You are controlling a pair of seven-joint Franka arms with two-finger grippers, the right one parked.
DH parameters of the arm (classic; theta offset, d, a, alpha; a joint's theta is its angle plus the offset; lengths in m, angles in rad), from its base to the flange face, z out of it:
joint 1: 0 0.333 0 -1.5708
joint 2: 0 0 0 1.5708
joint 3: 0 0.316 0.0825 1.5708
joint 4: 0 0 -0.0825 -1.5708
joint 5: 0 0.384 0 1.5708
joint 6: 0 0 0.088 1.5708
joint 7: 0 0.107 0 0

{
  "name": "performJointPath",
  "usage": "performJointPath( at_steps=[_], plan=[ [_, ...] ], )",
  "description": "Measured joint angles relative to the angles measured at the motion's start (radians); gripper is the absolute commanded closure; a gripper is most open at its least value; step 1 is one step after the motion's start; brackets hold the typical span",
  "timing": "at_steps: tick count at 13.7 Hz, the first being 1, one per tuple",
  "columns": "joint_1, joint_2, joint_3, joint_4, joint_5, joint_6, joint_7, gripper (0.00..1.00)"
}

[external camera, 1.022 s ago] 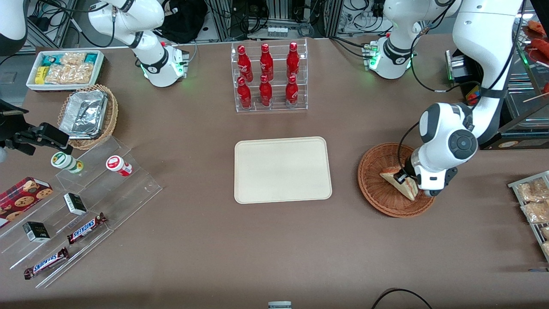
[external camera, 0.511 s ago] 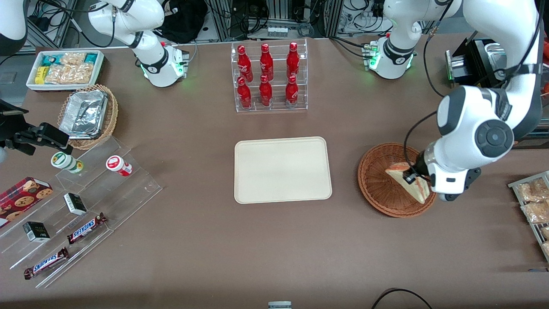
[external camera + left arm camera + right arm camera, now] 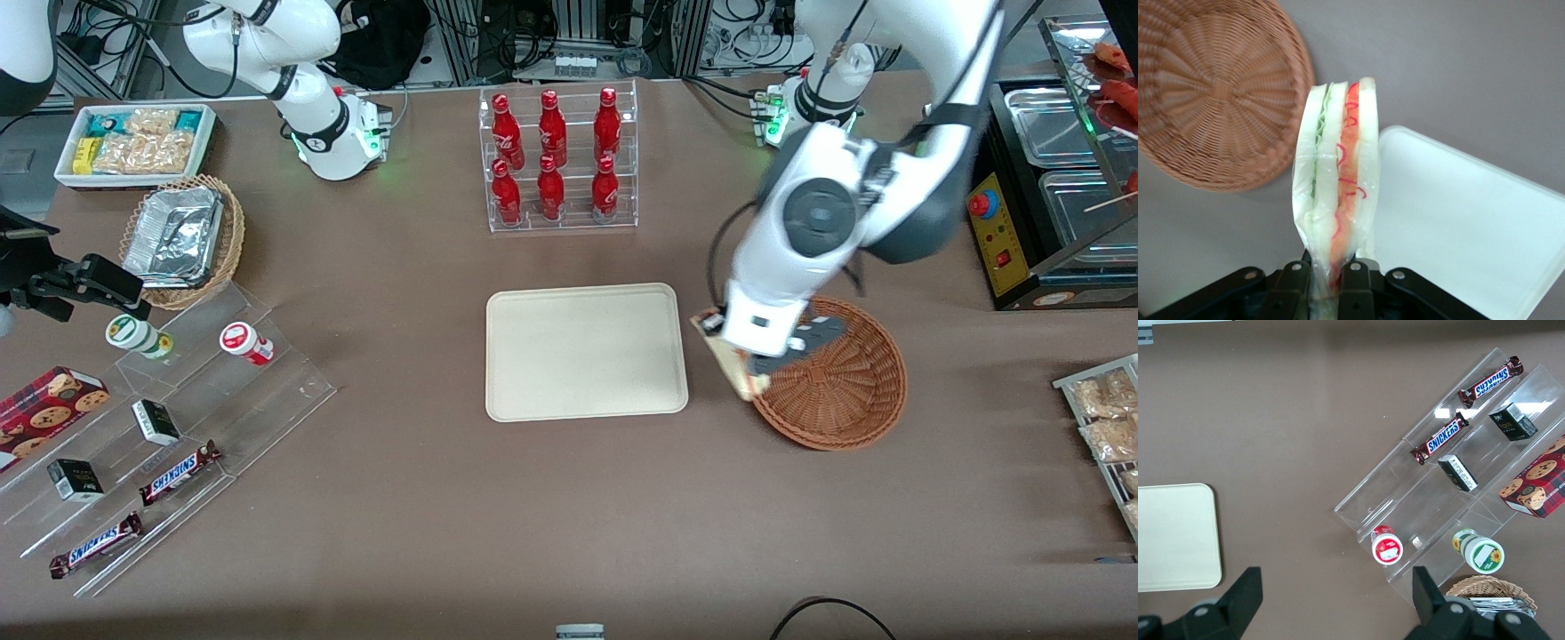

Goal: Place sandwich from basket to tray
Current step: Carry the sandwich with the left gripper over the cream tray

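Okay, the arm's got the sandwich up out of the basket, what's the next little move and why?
Probably carry it sideways, toward the parked arm's end, until it is over the tray. The end effector is shut on the wrapped sandwich, which hangs between the now empty basket and the tray's edge, not yet above the tray. Lowering should wait until it is.

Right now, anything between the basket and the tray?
Only the sandwich, pinched shut in the left gripper, hangs above that gap. Front view: it sits between basket rim and tray edge, over bare table.
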Motion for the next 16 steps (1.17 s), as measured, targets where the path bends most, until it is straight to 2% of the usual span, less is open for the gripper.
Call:
performJointPath(
  at_steps=[5,9,13,16],
  plan=[
    [-0.135,0.122,0.000,0.042,0.042,0.050,-0.003,0.89],
    [-0.197,0.196,0.000,0.044,0.046,0.198,-0.003,0.87],
    [-0.207,0.272,-0.008,0.050,0.073,0.258,0.004,0.87],
    [-0.210,0.305,-0.054,0.064,0.121,0.262,0.003,0.87]
  ],
)
